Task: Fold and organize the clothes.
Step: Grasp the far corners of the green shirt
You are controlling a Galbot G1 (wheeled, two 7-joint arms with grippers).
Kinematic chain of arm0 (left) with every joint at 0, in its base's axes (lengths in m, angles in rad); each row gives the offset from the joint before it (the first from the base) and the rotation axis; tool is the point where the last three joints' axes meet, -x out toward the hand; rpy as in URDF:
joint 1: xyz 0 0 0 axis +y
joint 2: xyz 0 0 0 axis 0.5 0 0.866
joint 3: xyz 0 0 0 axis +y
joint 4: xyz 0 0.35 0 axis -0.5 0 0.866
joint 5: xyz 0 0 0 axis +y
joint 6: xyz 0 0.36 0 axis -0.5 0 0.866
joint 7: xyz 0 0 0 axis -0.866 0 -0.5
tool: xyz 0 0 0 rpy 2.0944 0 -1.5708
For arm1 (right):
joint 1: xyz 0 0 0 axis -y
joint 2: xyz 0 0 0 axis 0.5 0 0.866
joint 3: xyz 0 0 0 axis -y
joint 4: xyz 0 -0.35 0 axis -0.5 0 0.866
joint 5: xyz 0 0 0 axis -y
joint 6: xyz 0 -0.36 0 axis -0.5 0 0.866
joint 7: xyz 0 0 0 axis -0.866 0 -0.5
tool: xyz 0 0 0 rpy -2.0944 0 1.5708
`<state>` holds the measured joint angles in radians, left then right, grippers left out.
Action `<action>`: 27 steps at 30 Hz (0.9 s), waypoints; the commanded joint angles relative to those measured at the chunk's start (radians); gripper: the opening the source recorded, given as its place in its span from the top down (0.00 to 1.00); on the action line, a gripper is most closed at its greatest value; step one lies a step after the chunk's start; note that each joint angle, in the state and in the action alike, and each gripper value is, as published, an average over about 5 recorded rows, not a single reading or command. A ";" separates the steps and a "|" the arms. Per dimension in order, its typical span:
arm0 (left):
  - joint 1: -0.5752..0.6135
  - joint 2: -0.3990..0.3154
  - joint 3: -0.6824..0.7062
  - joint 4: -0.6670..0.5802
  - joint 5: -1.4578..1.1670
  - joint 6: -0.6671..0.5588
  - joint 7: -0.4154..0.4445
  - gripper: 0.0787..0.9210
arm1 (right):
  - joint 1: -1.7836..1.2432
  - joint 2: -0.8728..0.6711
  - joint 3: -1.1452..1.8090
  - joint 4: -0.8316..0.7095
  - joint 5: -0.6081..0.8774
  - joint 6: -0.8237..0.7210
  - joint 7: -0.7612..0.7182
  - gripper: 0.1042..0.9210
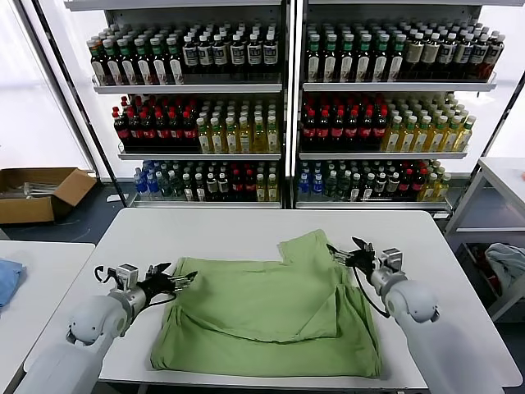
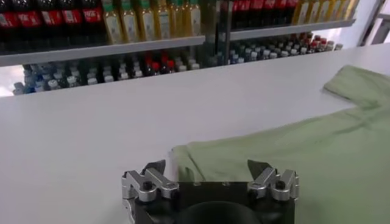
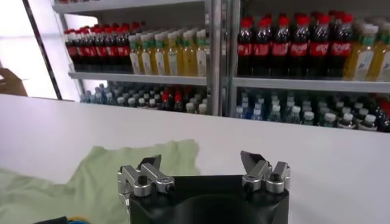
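Note:
A light green shirt (image 1: pixel 271 308) lies plain side up on the white table (image 1: pixel 246 230), partly folded, with one sleeve (image 1: pixel 308 244) pointing to the far side. No print shows. My left gripper (image 1: pixel 182 281) is open and empty at the shirt's left edge; the cloth edge (image 2: pixel 201 155) lies just beyond its fingers (image 2: pixel 153 169). My right gripper (image 1: pixel 343 251) is open and empty at the shirt's right side near the sleeve; green cloth (image 3: pixel 146 158) shows beyond one finger (image 3: pixel 150 165).
Shelves of bottles (image 1: pixel 279 107) stand behind the table. A second table with a blue cloth (image 1: pixel 6 279) is at the left, a cardboard box (image 1: pixel 37 193) lies on the floor, and another table (image 1: pixel 504 176) stands at the right.

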<state>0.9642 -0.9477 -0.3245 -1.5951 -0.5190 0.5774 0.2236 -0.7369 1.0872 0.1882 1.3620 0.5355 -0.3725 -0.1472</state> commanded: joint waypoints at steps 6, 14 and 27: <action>-0.164 -0.006 0.101 0.174 0.004 0.000 0.004 0.12 | 0.190 0.093 -0.103 -0.241 -0.026 -0.013 -0.015 0.12; -0.157 -0.026 0.111 0.184 0.029 0.000 0.003 0.12 | 0.233 0.132 -0.131 -0.306 -0.050 0.004 -0.030 0.13; -0.089 -0.026 0.082 0.154 0.061 -0.001 0.024 0.44 | 0.194 0.134 -0.132 -0.254 -0.039 0.008 -0.030 0.54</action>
<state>0.8508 -0.9726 -0.2430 -1.4505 -0.4765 0.5723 0.2373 -0.5549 1.2088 0.0682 1.1187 0.4991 -0.3646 -0.1754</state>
